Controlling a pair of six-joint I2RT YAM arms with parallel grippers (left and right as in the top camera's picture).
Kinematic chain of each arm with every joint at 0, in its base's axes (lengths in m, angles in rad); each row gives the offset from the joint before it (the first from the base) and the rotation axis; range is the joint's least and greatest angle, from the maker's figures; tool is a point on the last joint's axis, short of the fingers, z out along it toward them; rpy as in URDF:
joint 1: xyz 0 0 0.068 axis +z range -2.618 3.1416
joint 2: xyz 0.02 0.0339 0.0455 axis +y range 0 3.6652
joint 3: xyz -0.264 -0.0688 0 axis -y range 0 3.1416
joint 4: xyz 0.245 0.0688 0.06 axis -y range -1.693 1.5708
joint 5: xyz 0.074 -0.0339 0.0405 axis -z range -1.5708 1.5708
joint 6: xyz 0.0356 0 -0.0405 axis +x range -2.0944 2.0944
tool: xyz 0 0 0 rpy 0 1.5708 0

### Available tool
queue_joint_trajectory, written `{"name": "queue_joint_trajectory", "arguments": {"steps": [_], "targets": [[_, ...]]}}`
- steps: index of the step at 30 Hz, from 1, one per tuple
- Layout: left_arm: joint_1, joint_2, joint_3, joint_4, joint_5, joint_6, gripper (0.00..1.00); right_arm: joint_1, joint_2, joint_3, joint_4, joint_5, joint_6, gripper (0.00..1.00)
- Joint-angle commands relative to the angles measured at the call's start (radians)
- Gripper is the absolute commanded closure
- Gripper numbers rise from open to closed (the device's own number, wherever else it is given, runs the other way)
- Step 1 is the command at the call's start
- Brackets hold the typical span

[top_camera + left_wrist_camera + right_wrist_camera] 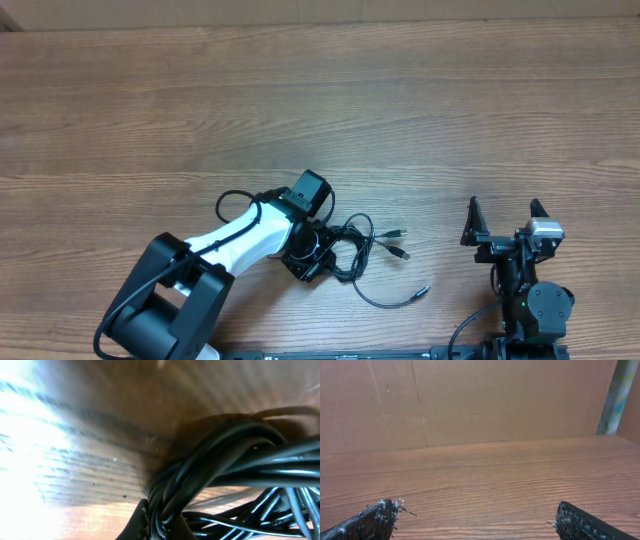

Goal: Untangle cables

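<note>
A tangle of black cables (350,250) lies on the wooden table near the front middle, with loose plug ends (398,235) trailing right. My left gripper (312,262) is down on the left side of the tangle. In the left wrist view its fingers (159,522) are shut on a thick bundle of the black cables (225,460), close to the tabletop. My right gripper (505,215) is open and empty at the front right, well apart from the cables. Its two fingertips (470,520) frame bare wood in the right wrist view.
The wooden table (320,110) extends wide behind and to the left. A brown wall (470,400) stands beyond the table's far edge in the right wrist view. One cable end (420,293) lies toward the front edge.
</note>
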Motion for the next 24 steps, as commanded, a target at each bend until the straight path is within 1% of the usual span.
{"name": "queue_joint_trajectory", "arguments": {"steps": [1, 2, 3, 4, 6, 7, 8, 12, 15, 16, 18, 19, 21, 24], "targets": [[-0.021, 0.041, -0.038, 0.001, 0.077, 0.027, 0.96, -0.005, -0.01, -0.01, 0.006, -0.005, -0.008, 0.0], [-0.02, 0.041, -0.038, 0.009, 0.077, 0.045, 0.87, -0.005, -0.01, -0.01, 0.006, -0.005, -0.008, 0.0], [-0.02, 0.041, -0.038, 0.019, 0.077, 0.059, 0.74, -0.005, -0.01, -0.01, 0.006, -0.005, -0.008, 0.0], [-0.02, 0.041, -0.038, 0.026, 0.077, 0.072, 0.65, -0.005, -0.01, -0.01, 0.006, -0.005, -0.008, 0.0], [-0.019, 0.041, -0.038, 0.043, 0.077, 0.13, 0.52, -0.005, -0.01, -0.01, 0.006, -0.005, -0.008, 0.0], [-0.019, 0.041, -0.038, 0.05, 0.077, 0.169, 0.43, -0.005, -0.01, -0.01, 0.006, -0.005, -0.008, 0.0], [-0.019, 0.041, -0.038, 0.052, 0.078, 0.203, 0.36, -0.005, -0.01, -0.01, 0.006, -0.005, -0.008, 0.0], [-0.014, 0.041, -0.037, 0.063, 0.078, 0.311, 0.24, -0.005, -0.01, -0.01, 0.006, -0.005, -0.008, 0.0], [0.001, 0.041, -0.026, 0.061, 0.078, 0.38, 0.2, -0.005, -0.01, -0.01, 0.006, -0.005, -0.008, 0.0], [0.009, 0.041, -0.017, 0.053, 0.079, 0.402, 0.12, -0.005, -0.01, -0.01, 0.006, -0.005, -0.008, 0.0], [0.028, 0.041, 0.016, 0.003, 0.072, 0.436, 0.02, -0.005, -0.01, -0.01, 0.006, -0.005, -0.008, 0.0], [0.036, 0.041, 0.036, -0.026, 0.065, 0.456, 0.0, -0.005, -0.01, -0.01, 0.006, -0.005, -0.008, 0.0], [0.052, 0.041, 0.1, -0.121, 0.017, 0.504, 0.0, -0.005, -0.01, -0.01, 0.006, -0.005, -0.008, 0.0], [0.059, 0.041, 0.224, -0.294, -0.12, 0.552, 0.01, -0.005, -0.01, -0.01, 0.006, -0.005, -0.008, 0.0]]}}
